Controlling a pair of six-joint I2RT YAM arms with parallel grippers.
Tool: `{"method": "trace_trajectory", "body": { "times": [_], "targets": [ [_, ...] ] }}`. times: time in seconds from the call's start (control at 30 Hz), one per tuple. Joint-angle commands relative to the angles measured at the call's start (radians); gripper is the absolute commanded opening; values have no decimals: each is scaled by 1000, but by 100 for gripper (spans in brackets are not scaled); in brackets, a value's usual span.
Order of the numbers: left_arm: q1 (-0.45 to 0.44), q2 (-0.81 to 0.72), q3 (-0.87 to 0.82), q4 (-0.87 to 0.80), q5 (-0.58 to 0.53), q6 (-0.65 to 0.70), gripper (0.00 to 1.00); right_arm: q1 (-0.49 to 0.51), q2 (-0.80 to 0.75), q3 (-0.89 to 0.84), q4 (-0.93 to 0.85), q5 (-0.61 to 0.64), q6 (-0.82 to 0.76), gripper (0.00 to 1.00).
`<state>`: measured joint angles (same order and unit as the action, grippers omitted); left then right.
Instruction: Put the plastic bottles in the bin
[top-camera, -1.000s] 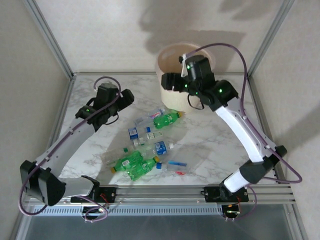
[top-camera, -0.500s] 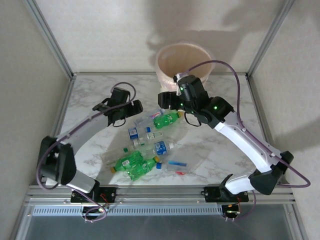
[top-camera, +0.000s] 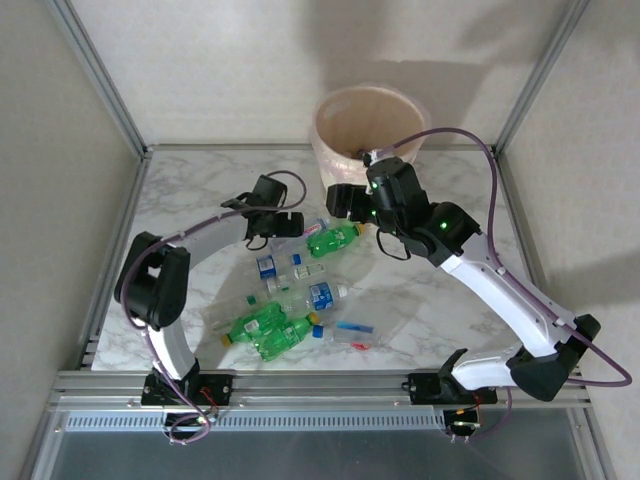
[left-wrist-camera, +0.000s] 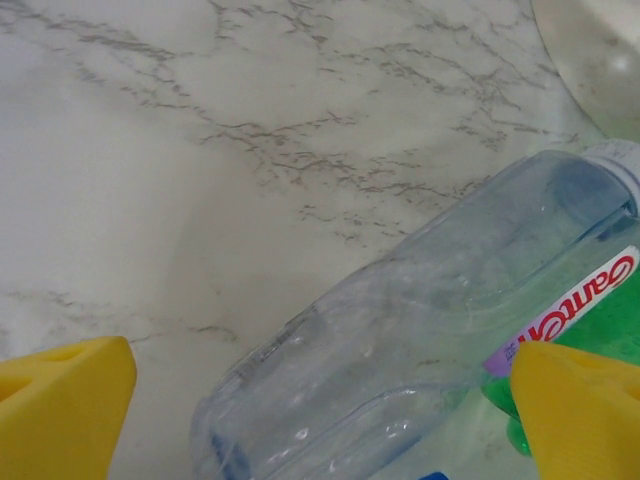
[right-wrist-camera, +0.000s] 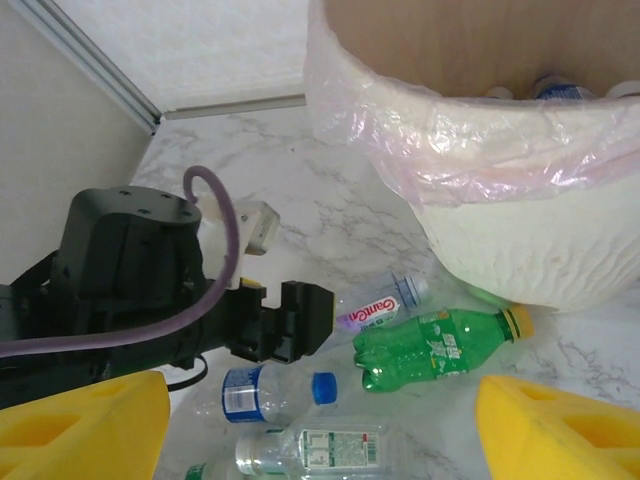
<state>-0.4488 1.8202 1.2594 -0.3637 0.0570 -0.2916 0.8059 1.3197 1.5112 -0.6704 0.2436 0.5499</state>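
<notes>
Straddling a half-cropped clear bottle (left-wrist-camera: 400, 330), left gripper (left-wrist-camera: 320, 405) gapes wide; right gripper (right-wrist-camera: 320, 430) gapes too, empty.

plastic bottles (top-camera: 332, 239) | clear and green, lying scattered | bin (top-camera: 325, 150) | cream, pink-lined, upright beyond them

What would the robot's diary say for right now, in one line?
left end effector: open, over clear bottle | right end effector: open, empty, near bin | green bottle: lying beside bin
</notes>
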Motion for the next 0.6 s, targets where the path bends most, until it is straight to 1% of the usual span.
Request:
{"method": "trace_trajectory", "body": {
  "times": [0.0, 0.23, 0.57],
  "targets": [
    [-32, 35, 39, -16, -50, 85, 98, 8, -28, -18, -12, 33, 37, 81],
    [-48, 57, 32, -28, -66, 125, 99, 7, -29, -8, -24, 40, 51, 81],
    [-48, 108, 32, -36, -120, 126, 99, 9, -16, 10, -41, 42, 63, 82]
  ]
}}
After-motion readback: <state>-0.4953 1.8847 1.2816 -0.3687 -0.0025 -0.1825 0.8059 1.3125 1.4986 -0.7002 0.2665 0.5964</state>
